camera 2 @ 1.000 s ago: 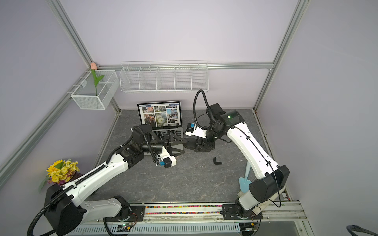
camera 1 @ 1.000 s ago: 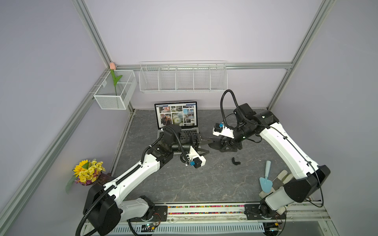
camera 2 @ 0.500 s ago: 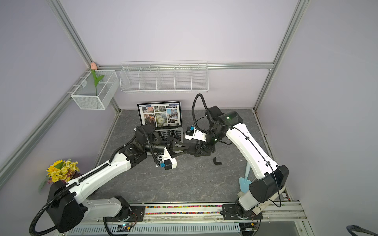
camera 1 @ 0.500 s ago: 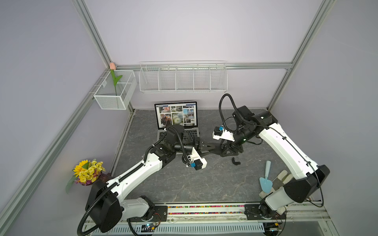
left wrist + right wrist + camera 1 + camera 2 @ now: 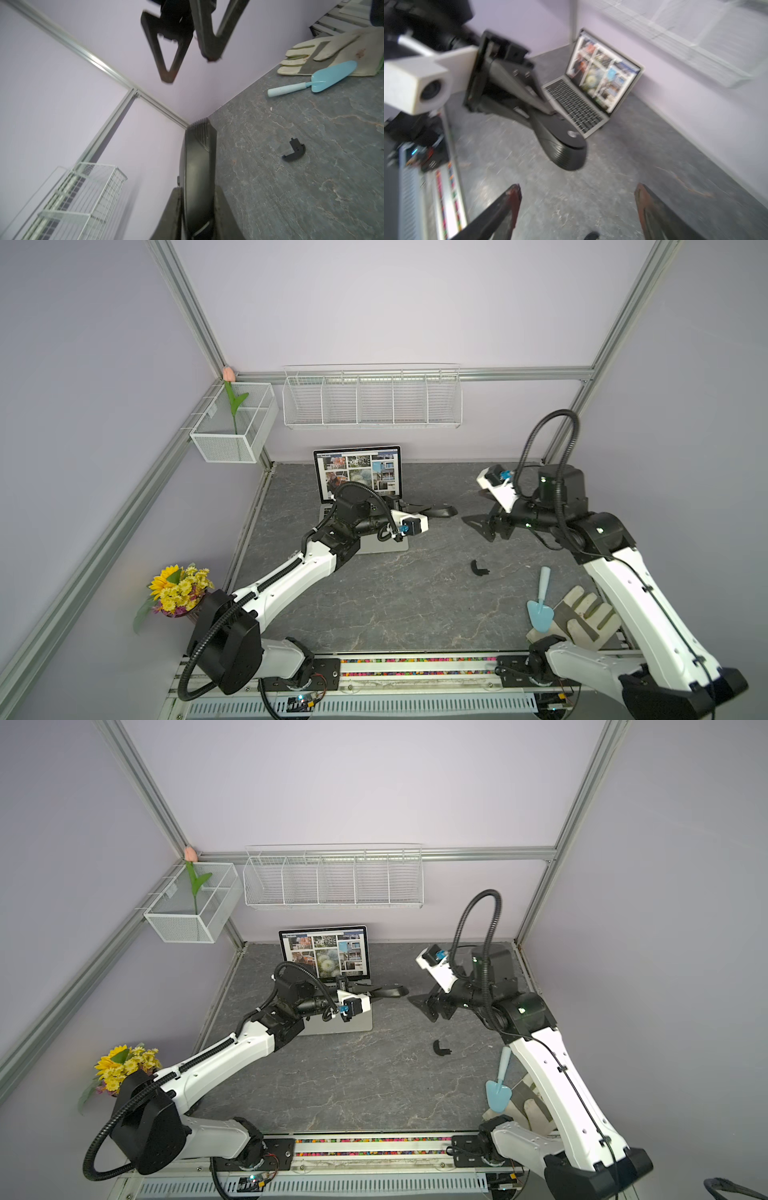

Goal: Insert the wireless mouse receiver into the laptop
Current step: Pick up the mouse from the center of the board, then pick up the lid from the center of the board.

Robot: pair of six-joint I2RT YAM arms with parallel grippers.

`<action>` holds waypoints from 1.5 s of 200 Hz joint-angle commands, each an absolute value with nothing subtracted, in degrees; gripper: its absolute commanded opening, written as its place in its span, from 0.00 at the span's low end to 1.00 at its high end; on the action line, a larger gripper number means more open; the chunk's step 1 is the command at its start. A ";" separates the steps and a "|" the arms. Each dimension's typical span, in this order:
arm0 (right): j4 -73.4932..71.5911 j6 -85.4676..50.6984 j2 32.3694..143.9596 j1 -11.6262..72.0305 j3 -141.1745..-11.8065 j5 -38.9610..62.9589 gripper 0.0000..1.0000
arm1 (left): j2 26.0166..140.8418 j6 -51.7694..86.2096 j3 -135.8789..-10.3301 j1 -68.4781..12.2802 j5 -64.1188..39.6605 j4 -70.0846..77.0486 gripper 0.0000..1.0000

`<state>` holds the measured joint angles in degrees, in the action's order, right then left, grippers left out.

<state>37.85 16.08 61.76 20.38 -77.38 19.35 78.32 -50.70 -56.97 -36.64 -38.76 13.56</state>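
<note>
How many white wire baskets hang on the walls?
2. The small basket, holding a tulip, hangs on the side rail near the corner. The long divided basket hangs on the back wall above the laptop. No other seems hidden.

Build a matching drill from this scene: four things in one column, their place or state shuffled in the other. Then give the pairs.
Column one
1. mouse
2. hook-shaped black cover
3. blue trowel
4. right claw

Column two
A. open, holding nothing
B. lying by the work glove
C. loose on the tabletop
D. clamped in the left claw

Pairs: 1-D, 2-C, 3-B, 4-A.
</note>
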 commanded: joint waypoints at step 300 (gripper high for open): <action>32.27 -31.26 93.12 34.77 -47.92 -20.33 0.26 | 70.73 26.38 -47.85 -23.46 -34.10 -2.14 0.00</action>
